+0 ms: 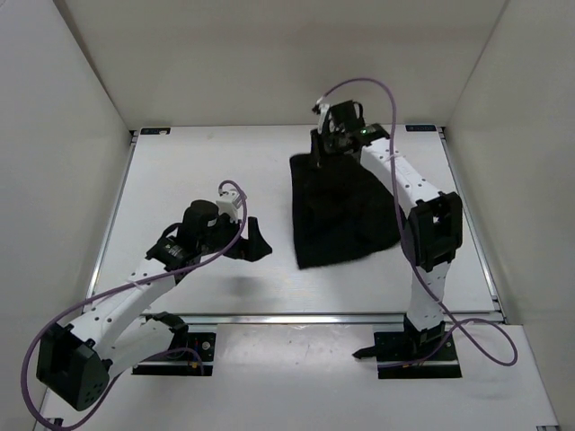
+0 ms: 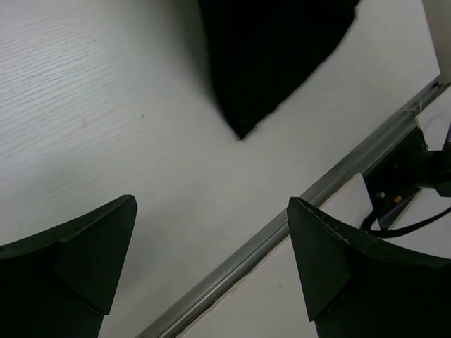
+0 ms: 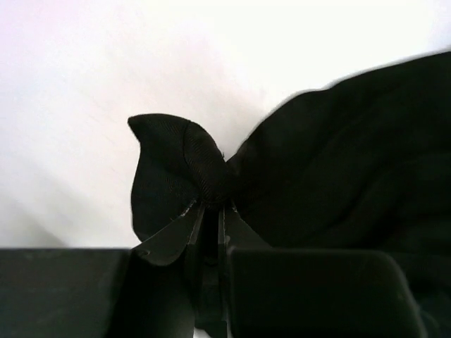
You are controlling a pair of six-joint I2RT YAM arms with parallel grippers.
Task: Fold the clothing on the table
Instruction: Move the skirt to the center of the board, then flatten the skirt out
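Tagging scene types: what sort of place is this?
Probably a lab test cell: white walls box in a white table, left arm and right arm bolted at its edge, one black skirt.

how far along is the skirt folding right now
Early on. Nothing looks folded for certain: the skirt hangs from the right gripper. In hand: the right gripper is shut on a pinch of its far edge. Left to do: the folds themselves; the left gripper hovers open and empty beside it.

The skirt runs off my right wrist view's right edge and my left wrist view's top. Overhead, my right arm hides its far right corner.
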